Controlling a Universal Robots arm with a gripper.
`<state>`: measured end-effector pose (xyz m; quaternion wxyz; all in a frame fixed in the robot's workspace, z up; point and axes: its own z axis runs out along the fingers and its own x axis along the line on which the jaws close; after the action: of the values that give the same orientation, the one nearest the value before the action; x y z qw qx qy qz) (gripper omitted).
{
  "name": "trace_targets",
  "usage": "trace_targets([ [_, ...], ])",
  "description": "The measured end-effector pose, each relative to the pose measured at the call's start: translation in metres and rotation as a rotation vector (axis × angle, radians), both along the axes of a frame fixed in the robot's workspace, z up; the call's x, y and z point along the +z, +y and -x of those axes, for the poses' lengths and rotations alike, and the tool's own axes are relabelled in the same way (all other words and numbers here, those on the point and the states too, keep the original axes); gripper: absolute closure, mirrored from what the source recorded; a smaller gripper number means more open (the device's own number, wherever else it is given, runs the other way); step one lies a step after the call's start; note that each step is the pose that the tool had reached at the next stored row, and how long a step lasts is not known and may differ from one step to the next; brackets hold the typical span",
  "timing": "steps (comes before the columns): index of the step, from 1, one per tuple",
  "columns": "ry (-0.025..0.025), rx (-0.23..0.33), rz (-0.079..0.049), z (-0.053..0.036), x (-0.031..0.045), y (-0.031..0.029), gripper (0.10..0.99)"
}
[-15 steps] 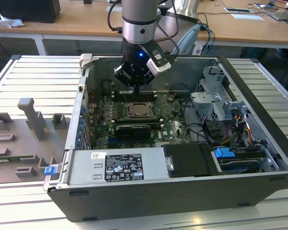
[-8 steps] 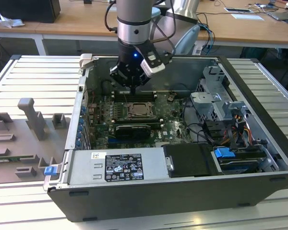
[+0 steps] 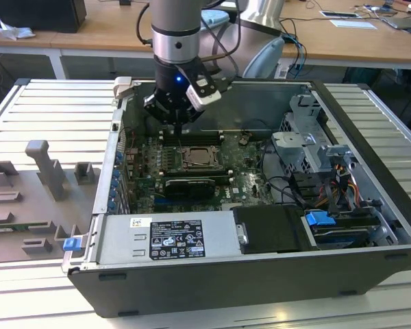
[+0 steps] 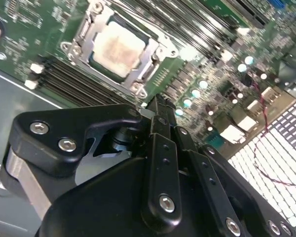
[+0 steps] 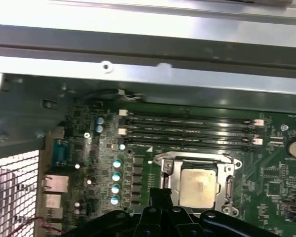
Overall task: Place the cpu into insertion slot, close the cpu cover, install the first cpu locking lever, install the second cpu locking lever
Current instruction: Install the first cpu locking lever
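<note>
**Latching stage judged to be in hand**

Open computer case (image 3: 192, 288) is laid on its side. Arm (image 3: 178, 27) is reached down into it from the far side. Green motherboard (image 3: 250, 179) is exposed on the case floor. Gripper (image 3: 174, 122) is hung above the memory slots (image 3: 192, 137), just far of the insertion slot (image 3: 187, 160), toward the exterior view's left. It is closed, and nothing is seen held. Cpu cover (image 4: 149, 61) appears to be laid flat round the cpu (image 4: 117, 48), which is seated in the slot, pale top up. One thin locking lever is stood up from the frame's left side. Whether the other is hooked cannot be told.

Judgement: each lever is best pushed at its free end, down first, then tucked sideways under its hook. Force should be kept off the cpu top and the memory slots. Cover should be confirmed flat before load is applied.
</note>
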<state>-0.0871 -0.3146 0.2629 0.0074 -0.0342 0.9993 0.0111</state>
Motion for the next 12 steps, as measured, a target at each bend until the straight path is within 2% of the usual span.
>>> trace_targets([
  [7, 0.0001, 0.0, 0.0, 0.0136, -0.0003, 0.0, 0.98],
  [9, 0.0, 0.0, 0.0, 0.0147, -0.0012, 0.0004, 0.98],
  [12, 0.0001, 0.0, 0.0, 0.0151, -0.0033, 0.0043, 0.98],
])
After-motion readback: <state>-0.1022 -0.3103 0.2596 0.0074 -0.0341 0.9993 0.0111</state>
